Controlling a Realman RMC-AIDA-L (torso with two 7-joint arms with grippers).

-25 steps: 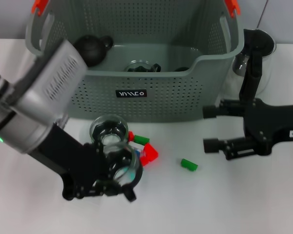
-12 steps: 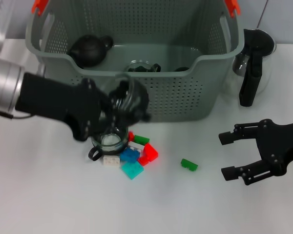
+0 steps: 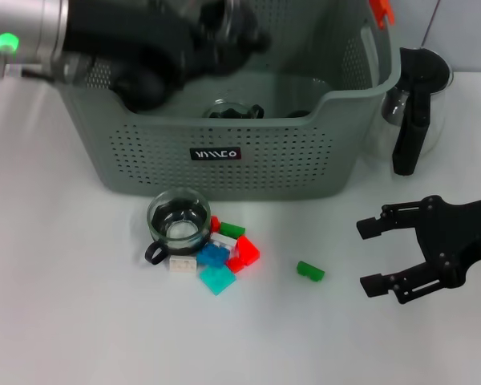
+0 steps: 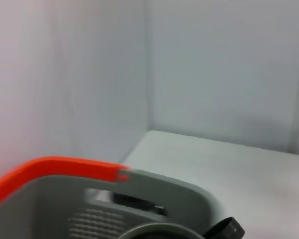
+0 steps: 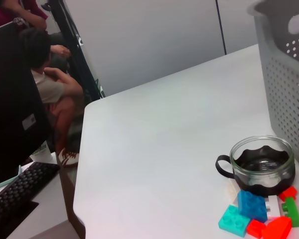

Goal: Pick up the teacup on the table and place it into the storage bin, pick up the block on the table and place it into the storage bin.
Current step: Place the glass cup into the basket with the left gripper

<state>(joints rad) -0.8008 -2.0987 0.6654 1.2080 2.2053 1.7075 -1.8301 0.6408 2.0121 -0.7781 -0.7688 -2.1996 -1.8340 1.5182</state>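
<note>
The left gripper (image 3: 224, 32), a dark blur at the top of the head view, hangs over the bin's (image 3: 224, 172) back left; its fingers are nearly shut. Inside the bin lie a dark teapot (image 3: 140, 90) and a glass cup (image 3: 228, 108). Below the bin's front wall, at lower centre, a glass teacup (image 3: 179, 220) stands on the table (image 3: 64, 305), touching a cluster of blocks (image 3: 224, 261). A green block (image 3: 310, 271) lies apart to the right. At lower right the right gripper (image 3: 373, 257) hovers, fingers spread, holding nothing.
</note>
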